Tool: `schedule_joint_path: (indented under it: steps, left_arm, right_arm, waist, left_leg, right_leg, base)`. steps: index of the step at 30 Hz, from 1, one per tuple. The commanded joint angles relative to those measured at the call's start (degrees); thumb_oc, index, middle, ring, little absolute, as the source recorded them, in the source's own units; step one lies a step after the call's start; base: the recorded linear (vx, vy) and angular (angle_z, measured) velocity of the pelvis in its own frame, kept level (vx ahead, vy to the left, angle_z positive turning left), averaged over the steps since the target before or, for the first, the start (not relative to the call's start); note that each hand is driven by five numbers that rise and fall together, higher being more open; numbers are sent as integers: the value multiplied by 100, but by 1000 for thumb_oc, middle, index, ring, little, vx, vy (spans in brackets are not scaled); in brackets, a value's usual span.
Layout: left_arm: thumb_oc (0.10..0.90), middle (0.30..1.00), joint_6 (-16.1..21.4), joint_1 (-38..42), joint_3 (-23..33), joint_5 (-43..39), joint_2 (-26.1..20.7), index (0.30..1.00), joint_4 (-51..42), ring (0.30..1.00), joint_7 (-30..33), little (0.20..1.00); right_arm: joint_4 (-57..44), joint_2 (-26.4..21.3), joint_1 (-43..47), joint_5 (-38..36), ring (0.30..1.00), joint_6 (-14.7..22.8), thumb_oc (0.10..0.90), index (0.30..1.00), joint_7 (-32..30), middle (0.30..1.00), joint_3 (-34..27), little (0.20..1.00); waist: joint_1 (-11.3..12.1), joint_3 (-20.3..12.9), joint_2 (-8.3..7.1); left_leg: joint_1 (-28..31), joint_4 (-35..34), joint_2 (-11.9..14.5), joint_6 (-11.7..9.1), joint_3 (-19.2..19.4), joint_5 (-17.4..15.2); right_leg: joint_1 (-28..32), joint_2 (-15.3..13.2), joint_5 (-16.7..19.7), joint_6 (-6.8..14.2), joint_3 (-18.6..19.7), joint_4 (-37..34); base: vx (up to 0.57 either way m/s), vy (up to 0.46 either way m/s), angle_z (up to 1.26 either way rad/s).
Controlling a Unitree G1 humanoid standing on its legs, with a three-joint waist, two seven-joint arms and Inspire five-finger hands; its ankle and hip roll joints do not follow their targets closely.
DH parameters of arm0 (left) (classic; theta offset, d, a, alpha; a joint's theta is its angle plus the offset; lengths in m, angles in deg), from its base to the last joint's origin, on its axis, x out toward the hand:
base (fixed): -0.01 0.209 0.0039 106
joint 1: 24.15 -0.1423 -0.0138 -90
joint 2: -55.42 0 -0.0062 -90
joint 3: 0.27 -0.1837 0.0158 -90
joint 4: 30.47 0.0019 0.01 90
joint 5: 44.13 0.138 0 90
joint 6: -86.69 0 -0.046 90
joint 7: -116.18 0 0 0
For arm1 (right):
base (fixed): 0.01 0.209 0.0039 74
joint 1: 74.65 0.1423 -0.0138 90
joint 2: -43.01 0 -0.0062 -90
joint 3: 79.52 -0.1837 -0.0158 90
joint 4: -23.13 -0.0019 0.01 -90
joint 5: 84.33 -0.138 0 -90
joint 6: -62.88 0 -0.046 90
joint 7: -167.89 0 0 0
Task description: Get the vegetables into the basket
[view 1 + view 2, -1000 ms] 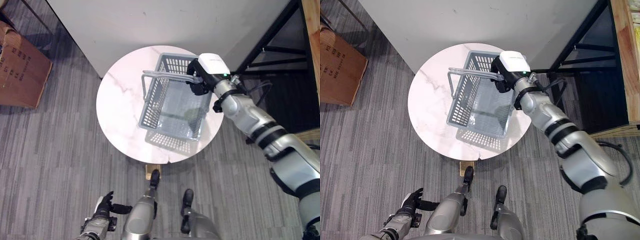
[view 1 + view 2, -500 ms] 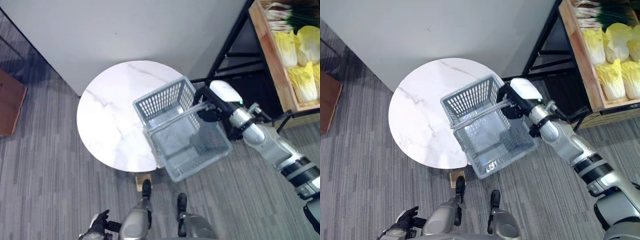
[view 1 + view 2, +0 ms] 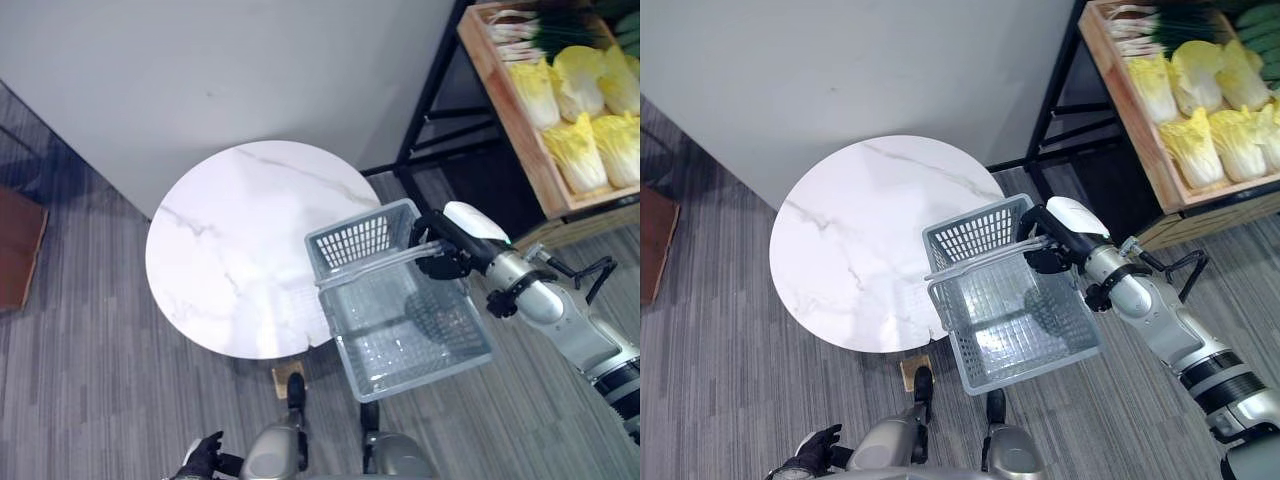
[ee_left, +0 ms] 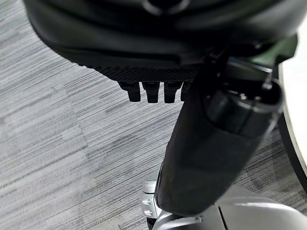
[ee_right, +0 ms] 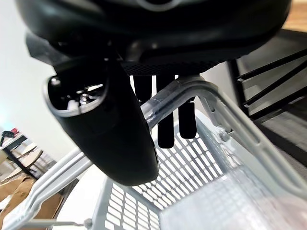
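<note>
A grey plastic mesh basket [image 3: 405,305] hangs past the right front edge of the round white marble table [image 3: 235,250], with nothing lying in it. My right hand [image 3: 447,252] is shut on the basket's handle [image 5: 168,103], fingers [image 5: 165,124] curled over the bar. Pale yellow-green cabbages [image 3: 580,95] and a bunch of green onions [image 3: 530,25] lie in a wooden crate [image 3: 1140,140] at the upper right, well apart from the basket. My left hand [image 3: 812,458] hangs low by my side with relaxed fingers [image 4: 148,91] and holds nothing.
The crate rests on a black metal shelf frame [image 3: 430,100] just right of the table. A white wall [image 3: 250,70] stands behind the table. A brown cardboard box [image 3: 18,250] sits at the left edge on the grey carpet [image 3: 90,380].
The camera has swung right, bringing the crate into view. My right hand has carried the basket off the table top, rightward and nearer me, past the table's edge.
</note>
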Motion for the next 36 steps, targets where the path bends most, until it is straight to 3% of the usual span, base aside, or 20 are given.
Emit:
schedule_joint_path:
  steps: [1, 4, 5, 7, 9, 10, 13, 15, 21, 26, 29, 32, 33, 34, 35, 36]
  left_arm:
    - [900, 1000, 7, -139, -67, 283, -116, 1000, 322, 1000, -18, 1000]
    - [900, 1000, 29, -108, -48, 351, -106, 1000, 315, 1000, -21, 1000]
    - [900, 1000, 54, -37, -54, 417, -114, 1000, 312, 1000, 19, 1000]
    - [900, 1000, 87, 37, -73, 435, -157, 1000, 217, 1000, 52, 1000]
    - [900, 1000, 103, 15, -54, 383, -221, 1000, 14, 1000, 48, 1000]
    - [900, 1000, 81, -26, 31, 320, -303, 1000, -27, 1000, 73, 1000]
    - [900, 1000, 26, -200, 195, 252, -383, 1000, -40, 1000, 59, 1000]
    - [900, 1000, 10, -208, 200, 303, -342, 1000, 12, 1000, 30, 1000]
    - [900, 1000, -2, -140, 119, 409, -193, 1000, 15, 1000, 23, 1000]
    - [900, 1000, -15, -120, 88, 421, -99, 1000, 39, 1000, 52, 1000]
    - [900, 1000, -5, -106, 59, 418, -79, 1000, 14, 1000, 65, 1000]
    - [900, 1000, 17, -47, 41, 429, -88, 1000, -10, 1000, 78, 1000]
    - [900, 1000, 23, -36, 79, 430, -123, 1000, -33, 1000, 86, 1000]
    - [900, 1000, 33, -59, 113, 316, -142, 1000, -112, 1000, 114, 1000]
    - [900, 1000, 29, -57, 110, 312, -142, 1000, -117, 1000, 115, 1000]
    - [900, 1000, 70, -72, 119, 186, -102, 1000, -161, 1000, 158, 1000]
  right_arm:
    - [-888, -146, 367, -421, 300, 610, 400, 300, -383, 300, -883, 300]
    - [-1026, -125, -15, -329, 300, 640, 400, 300, -451, 300, -1239, 300]
    - [-1062, -83, 4, -265, 300, 633, 400, 300, -529, 300, -1279, 300]
    - [-1044, -14, 133, -215, 300, 606, 400, 300, -603, 300, -1220, 300]
    - [-1037, 29, 291, -198, 300, 614, 400, 300, -650, 300, -1095, 300]
    - [-1028, 60, 440, -194, 300, 631, 400, 300, -644, 300, -918, 300]
    - [-974, 191, 782, -268, 300, 613, 400, 300, -578, 300, -542, 300]
    - [-987, 197, 730, -268, 300, 603, 400, 300, -559, 300, -555, 300]
    - [-1177, 16, 478, -220, 300, 611, 400, 300, -559, 300, -766, 300]
    - [-1382, -239, 412, -218, 300, 659, 400, 300, -496, 300, -827, 300]
    - [-1399, -348, 425, -219, 300, 660, 400, 300, -484, 300, -826, 300]
    - [-1411, -447, 305, -256, 300, 666, 400, 300, -498, 300, -949, 300]
    - [-1393, -467, 256, -283, 300, 663, 400, 300, -491, 300, -978, 300]
    - [-1391, -456, 234, -349, 300, 640, 400, 300, -454, 300, -979, 300]
    - [-1386, -458, 241, -352, 300, 642, 400, 300, -452, 300, -979, 300]
    - [-1338, -439, 338, -372, 300, 653, 400, 300, -457, 300, -912, 300]
  waist:
    - [-7, -505, -390]
    - [-183, -466, -365]
    - [-329, -434, -374]
    - [-380, -376, -346]
    - [-233, -309, -280]
    - [-62, -322, -246]
    - [177, -358, -356]
    - [159, -403, -349]
    - [-4, -425, -193]
    - [-114, -401, -85]
    - [-163, -351, -38]
    - [-210, -271, -51]
    - [-215, -249, -86]
    - [-10, -102, -51]
    - [-26, -99, -44]
    - [149, -45, -50]
  left_leg:
    - [27, 1125, 140, -195, 99, -825]
    - [127, 1158, 40, -108, 299, -953]
    - [128, 1093, -50, -56, 608, -976]
    - [95, 1118, 5, -32, 975, -1028]
    - [93, 1182, 143, 20, 1359, -1091]
    - [195, 1124, 232, 20, 1669, -1168]
    - [336, 1046, 405, -20, 2524, -1095]
    - [410, 972, 406, -39, 2682, -1075]
    - [413, 1098, 513, -119, 2709, -1044]
    - [368, 1526, 937, -406, 2905, -972]
    - [387, 1659, 1054, -453, 2977, -975]
    - [182, 2415, 1480, -664, 2969, -933]
    - [115, 2814, 1679, -796, 2868, -657]
    - [-156, 3320, 1605, -866, 1951, -386]
    - [-181, 3345, 1618, -881, 1917, -384]
    - [-484, 3199, 1047, -704, 1161, -387]
  right_leg:
    - [-443, -780, 348, 573, 41, 503]
    - [-503, -868, 490, 691, 253, 581]
    - [-780, -1006, 1052, 881, 516, 445]
    - [-1041, -1113, 1191, 907, 373, 471]
    - [-1072, -1294, 849, 770, -640, 858]
    - [-908, -1460, 511, 704, -1473, 1299]
    - [-533, -1569, 285, 644, -2537, 1535]
    - [-468, -1497, 346, 676, -2613, 1328]
    - [-516, -1452, 318, 655, -2630, 1217]
    - [-438, -1151, 154, 531, -2494, 910]
    - [-525, -1126, 60, 485, -2398, 1091]
    - [-524, -978, -167, 314, -2243, 1206]
    - [-443, -828, -273, 199, -2143, 1175]
    - [-364, -551, -421, -5, -1816, 1163]
    - [-362, -542, -435, -15, -1836, 1169]
    - [-405, -530, -306, -60, -1650, 1039]
  base:
    - [6, 138, -12]
    - [-61, 223, -21]
    - [-223, 307, -50]
    - [-224, 229, -98]
    - [-166, 181, -188]
    - [-132, 195, -212]
    - [-166, 67, -194]
    - [-27, -61, -141]
    - [6, -124, -34]
    - [16, -161, 5]
    - [18, -90, -23]
    - [58, -215, -25]
    - [138, -263, -25]
    - [114, -176, -36]
    - [-14, -24, -73]
    - [-58, 40, -100]
